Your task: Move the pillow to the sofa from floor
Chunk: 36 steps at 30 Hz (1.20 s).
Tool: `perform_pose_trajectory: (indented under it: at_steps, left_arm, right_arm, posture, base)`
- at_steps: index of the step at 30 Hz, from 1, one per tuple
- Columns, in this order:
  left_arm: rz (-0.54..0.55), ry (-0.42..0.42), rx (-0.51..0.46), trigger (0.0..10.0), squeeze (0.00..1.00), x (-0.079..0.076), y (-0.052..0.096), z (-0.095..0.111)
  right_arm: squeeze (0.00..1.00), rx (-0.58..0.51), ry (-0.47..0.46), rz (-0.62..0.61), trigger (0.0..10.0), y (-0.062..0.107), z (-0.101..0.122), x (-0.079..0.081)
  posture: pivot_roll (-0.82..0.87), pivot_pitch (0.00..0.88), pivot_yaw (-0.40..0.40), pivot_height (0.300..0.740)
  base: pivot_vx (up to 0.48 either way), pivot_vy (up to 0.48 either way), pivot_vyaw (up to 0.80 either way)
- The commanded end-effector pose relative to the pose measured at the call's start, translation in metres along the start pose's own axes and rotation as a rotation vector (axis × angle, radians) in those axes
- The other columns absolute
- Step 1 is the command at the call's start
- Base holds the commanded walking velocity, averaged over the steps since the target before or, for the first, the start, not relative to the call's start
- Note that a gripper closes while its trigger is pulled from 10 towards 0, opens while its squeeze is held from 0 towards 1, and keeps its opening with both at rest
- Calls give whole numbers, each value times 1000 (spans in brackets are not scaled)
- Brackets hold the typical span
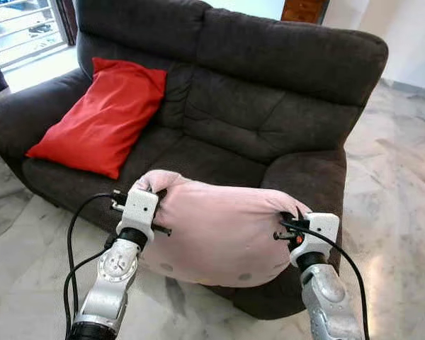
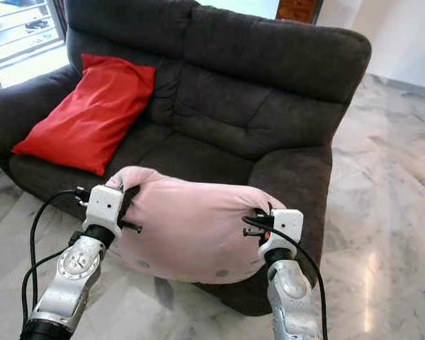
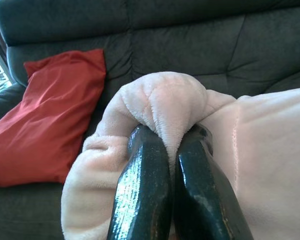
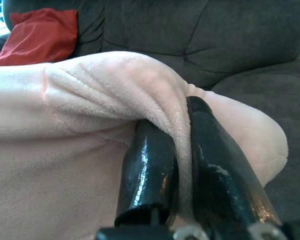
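A pink pillow (image 1: pixel 223 230) hangs at lower center, off the marble floor (image 1: pixel 400 212), before the dark sofa's (image 1: pixel 269 106) front edge; open seat lies behind it, a red cushion (image 1: pixel 103 117) at upper left. Left claw (image 3: pixel 172 150) and right claw (image 4: pixel 182 137), arms raised, each pinch an end fold.

Pillow (image 1: pixel 219 230): soft, pale pink plush cloth with a short matt nap, pinched between the glossy, smooth black fingers (image 3: pixel 142 195) of the left gripper (image 3: pixel 171 150) and right gripper (image 4: pixel 182 130). Sofa (image 1: pixel 269 120): dark grey, matt, suede-like fabric; red cushion (image 1: pixel 103 117): plain woven cloth, slightly creased. Floor (image 1: pixel 404 205): polished marble-patterned stone with a shiny finish; arms (image 1: pixel 117 273): brushed silver metal.
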<state>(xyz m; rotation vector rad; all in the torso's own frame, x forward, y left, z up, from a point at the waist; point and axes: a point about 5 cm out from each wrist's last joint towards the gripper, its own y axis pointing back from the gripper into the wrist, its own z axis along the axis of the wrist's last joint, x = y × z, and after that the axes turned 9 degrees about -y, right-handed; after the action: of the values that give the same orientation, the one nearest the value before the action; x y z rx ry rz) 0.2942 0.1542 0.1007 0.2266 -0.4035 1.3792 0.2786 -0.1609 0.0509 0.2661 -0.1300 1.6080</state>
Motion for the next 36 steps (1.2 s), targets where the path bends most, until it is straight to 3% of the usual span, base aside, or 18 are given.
perform_pose_trajectory:
  at_steps: [1, 10, 23, 36]
  left_arm:
    - [23, 4, 54, 10000, 0, 3, 4, -13]
    - [17, 16, 46, 10000, 0, -1, 5, -14]
    - [-2, 27, 8, 10000, 0, -9, 7, -11]
    - [16, 35, 1, 10000, 0, -8, 5, -10]
  right_arm:
    - [0, -56, -6, -87, 10000, 0, 9, -17]
    - [0, -34, 11, -91, 10000, 7, -2, -19]
    - [0, -72, 17, -80, 10000, 1, 5, -16]
    - [0, -80, 36, -80, 10000, -1, 6, -18]
  posture:
    - [81, 0, -83, 740]
    - [72, 0, -79, 740]
    - [73, 0, -81, 740]
    - [73, 0, -88, 740]
  base:
    - [0, 0, 0]
    - [0, 0, 0]
    - [0, 0, 0]
    - [-276, 0, 0]
